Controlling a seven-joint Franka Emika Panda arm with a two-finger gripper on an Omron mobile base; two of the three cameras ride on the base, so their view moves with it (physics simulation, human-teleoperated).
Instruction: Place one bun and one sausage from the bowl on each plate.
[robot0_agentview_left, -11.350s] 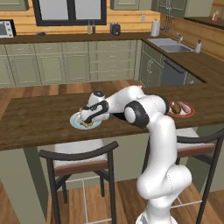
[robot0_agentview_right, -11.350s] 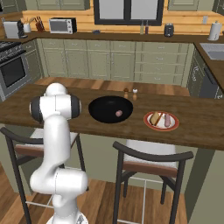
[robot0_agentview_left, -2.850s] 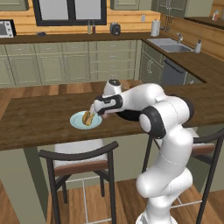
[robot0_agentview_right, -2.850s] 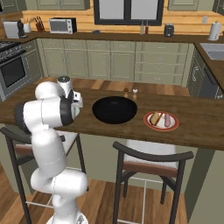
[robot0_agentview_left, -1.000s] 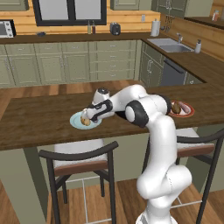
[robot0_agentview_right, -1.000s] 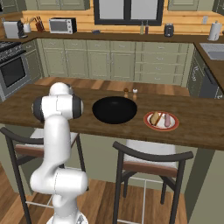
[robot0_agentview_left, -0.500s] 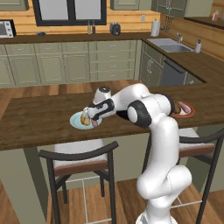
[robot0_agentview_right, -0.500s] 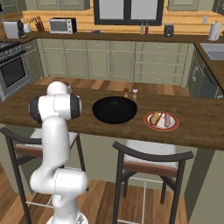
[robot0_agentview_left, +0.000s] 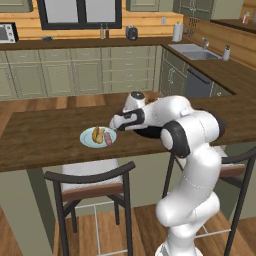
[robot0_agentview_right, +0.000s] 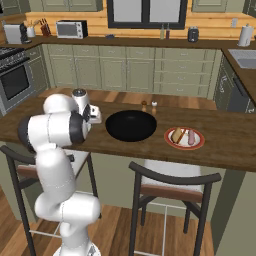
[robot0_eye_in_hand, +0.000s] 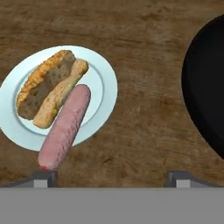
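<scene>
Here, in the left base view, the arm reaches left across the wooden counter (robot0_agentview_left: 45, 137), its gripper (robot0_agentview_left: 114, 125) just above the right edge of the blue plate (robot0_agentview_left: 88, 140). That plate carries a bun (robot0_agentview_left: 97, 134) and a sausage (robot0_agentview_left: 108, 139) side by side. The bowl (robot0_agentview_left: 149, 132) shows as a dark sliver behind the forearm.

In the right base view, the bowl (robot0_agentview_right: 131, 125) sits mid-counter, apart from the red-rimmed plate (robot0_agentview_right: 185, 138) to its right, which holds its own bun (robot0_agentview_right: 177, 134) and sausage (robot0_agentview_right: 190, 137). Two small shakers (robot0_agentview_right: 148, 106) stand just behind the bowl.

In the hand view, the fingertips (robot0_eye_in_hand: 44, 177) stand wide apart, released, gripping nothing. The sausage (robot0_eye_in_hand: 64, 126) lies tilted beside the bun (robot0_eye_in_hand: 49, 88), its lower end overhanging the plate (robot0_eye_in_hand: 103, 88) rim near the left fingertip. The bowl's (robot0_eye_in_hand: 205, 87) edge fills the right side.
</scene>
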